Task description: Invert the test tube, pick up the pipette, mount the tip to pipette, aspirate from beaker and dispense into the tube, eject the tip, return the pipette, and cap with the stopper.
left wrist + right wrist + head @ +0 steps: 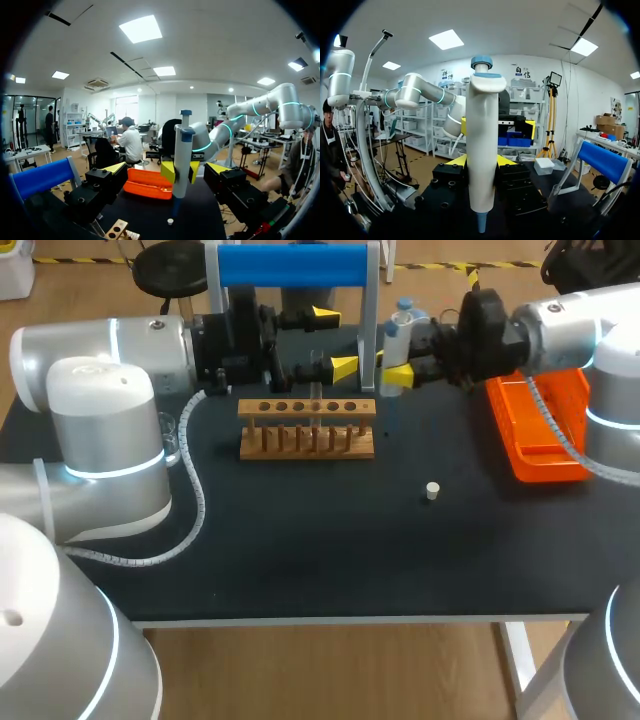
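Observation:
My right gripper [396, 372] is shut on the white pipette [398, 338], which has a blue top and stands upright behind the wooden rack [307, 428]. In the right wrist view the pipette [482, 135] fills the space between the yellow tips of the right gripper [482, 161], with a bluish cone at its lower end. My left gripper [335, 341] is wide open behind the rack, facing the pipette [181, 155] and holding nothing. A thin clear tube [316, 375] stands at the rack's middle. The white stopper [432, 491] lies on the table, in front of the rack and to its right.
An orange tray [540, 425] sits at the right, under my right arm. The blue-topped pipette stand [293, 265] rises at the back. A clear beaker [171, 440] is partly hidden beside my left arm.

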Available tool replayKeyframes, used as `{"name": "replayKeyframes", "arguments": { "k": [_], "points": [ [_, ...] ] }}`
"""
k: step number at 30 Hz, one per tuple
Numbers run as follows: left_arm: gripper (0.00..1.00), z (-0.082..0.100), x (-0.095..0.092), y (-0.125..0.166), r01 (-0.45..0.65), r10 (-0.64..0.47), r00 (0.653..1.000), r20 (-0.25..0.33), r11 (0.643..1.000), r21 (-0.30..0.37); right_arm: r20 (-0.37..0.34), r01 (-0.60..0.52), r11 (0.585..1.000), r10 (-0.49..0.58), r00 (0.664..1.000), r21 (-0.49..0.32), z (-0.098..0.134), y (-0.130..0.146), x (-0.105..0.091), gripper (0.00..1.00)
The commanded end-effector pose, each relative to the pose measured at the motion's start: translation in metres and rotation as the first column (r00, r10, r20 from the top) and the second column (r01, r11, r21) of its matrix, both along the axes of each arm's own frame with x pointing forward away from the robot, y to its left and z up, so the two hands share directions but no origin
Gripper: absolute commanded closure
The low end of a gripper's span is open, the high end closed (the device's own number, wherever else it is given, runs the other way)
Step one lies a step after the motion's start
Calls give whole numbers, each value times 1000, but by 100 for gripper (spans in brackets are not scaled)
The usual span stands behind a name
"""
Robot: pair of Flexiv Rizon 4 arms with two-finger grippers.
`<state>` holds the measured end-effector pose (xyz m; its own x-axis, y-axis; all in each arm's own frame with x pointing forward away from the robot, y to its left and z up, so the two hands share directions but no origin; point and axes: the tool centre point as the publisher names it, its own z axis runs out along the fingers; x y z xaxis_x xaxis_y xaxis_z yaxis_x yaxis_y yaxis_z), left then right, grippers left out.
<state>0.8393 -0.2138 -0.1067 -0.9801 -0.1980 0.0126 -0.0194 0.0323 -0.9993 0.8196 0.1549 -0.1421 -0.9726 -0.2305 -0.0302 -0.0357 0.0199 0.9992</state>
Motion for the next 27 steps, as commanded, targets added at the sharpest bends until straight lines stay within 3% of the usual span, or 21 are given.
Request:
{"name": "replayKeyframes", "arguments": {
  "k": [1, 27],
  "points": [
    [0, -1, -1, -1, -5, 5, 1000, 2, 1000, -3, 2, 1, 1000, -1, 1000, -4, -1, 13, 1, 100],
    [0, -1, -1, -1, -5, 5, 1000, 2, 1000, -3, 7, 36, 999, -36, 999, -17, -3, 51, 2, 100]
  ]
}}
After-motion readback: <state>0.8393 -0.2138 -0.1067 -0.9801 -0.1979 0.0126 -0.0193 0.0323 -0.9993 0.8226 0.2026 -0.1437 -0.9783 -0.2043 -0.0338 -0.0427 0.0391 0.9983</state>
